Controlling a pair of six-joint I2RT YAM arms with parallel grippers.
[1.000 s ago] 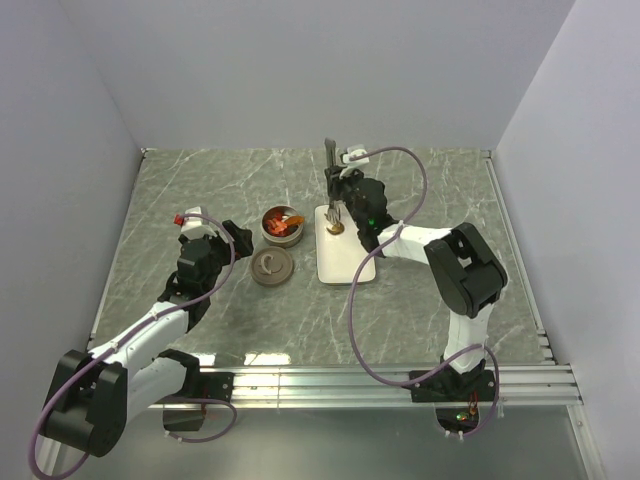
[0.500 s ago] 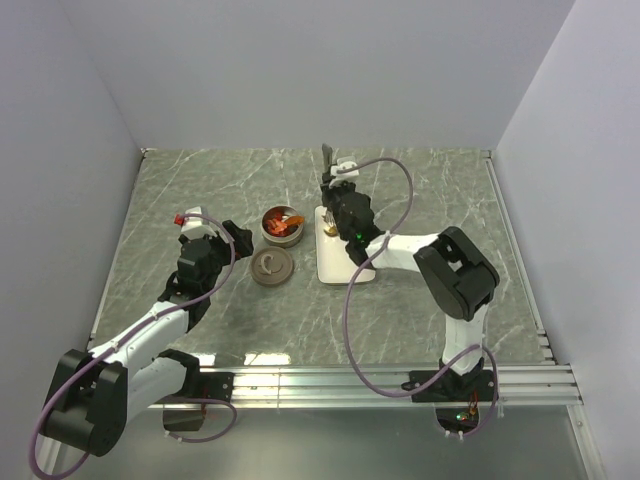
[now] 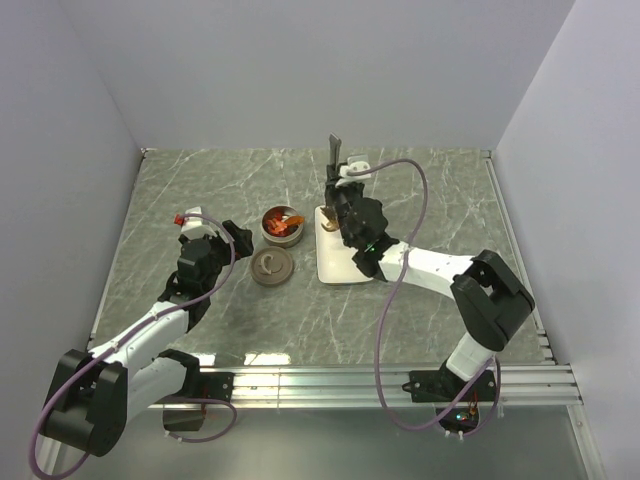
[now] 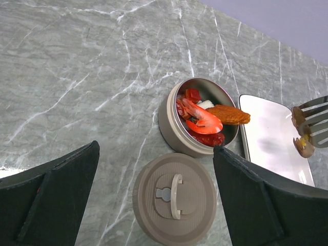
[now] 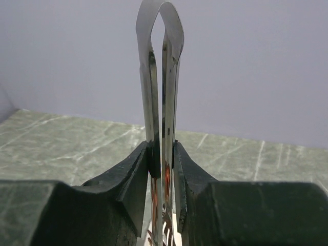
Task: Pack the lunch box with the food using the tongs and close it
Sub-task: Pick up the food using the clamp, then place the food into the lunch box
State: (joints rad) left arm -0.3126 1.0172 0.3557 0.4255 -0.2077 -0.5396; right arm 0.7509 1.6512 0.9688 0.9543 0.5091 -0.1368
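The round lunch box (image 4: pixel 169 122) (image 3: pixel 283 226) stands open on the marble table and holds the food: a red shrimp (image 4: pixel 203 117), an orange piece (image 4: pixel 229 114) and red bits. Its brown lid (image 4: pixel 175 197) (image 3: pixel 271 265) lies flat beside it, handle up. My left gripper (image 4: pixel 156 148) (image 3: pixel 226 240) hangs open left of the lid and box, touching nothing. My right gripper (image 5: pixel 163 154) (image 3: pixel 343 207) is shut on the tongs (image 5: pixel 162 77) (image 3: pixel 334 152), which stand upright. The forked tips (image 4: pixel 313 122) pinch a brownish piece (image 4: pixel 303 147) over the far end of the white plate (image 4: pixel 269 146).
The white plate (image 3: pixel 346 260) lies right of the lunch box and lid. Grey walls enclose the table on three sides. An aluminium rail (image 3: pixel 380 380) with both arm bases runs along the near edge. Cables loop above each arm.
The right gripper has squeezed the tongs tighter on the brownish piece and shifted slightly left over the plate; the right arm's elbow swung right. The left arm has not moved.
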